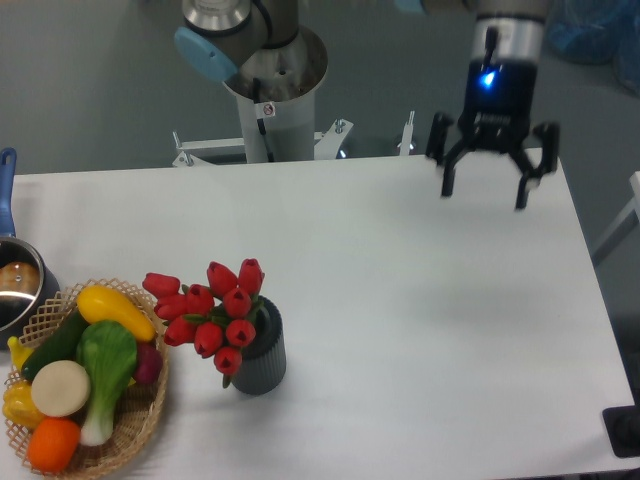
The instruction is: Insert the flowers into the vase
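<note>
Camera, fixed above the bench (420, 330), shows the flowers (212, 308) standing in the vase (261, 352), which sits near the front edge toward the left corner, just beside a wicker basket (140, 420) of toy vegetables. The red heads lean out over the vase's left rim, toward the basket, so the bunch sits crooked rather than upright. The pincer (488, 172) hangs over the back edge near the right corner, well apart from the vase, its fingers spread wide and empty. From where I stand the job looks done, or close to it. The tulips look light and springy, cloth or plastic, so they should take a squeeze without harm, though the leaves would bend. If the bunch needs straightening, I would take it low on the tied stems, just above the rim, not by the heads. The vase looks small and may tip if the bunch is tugged sideways.
</note>
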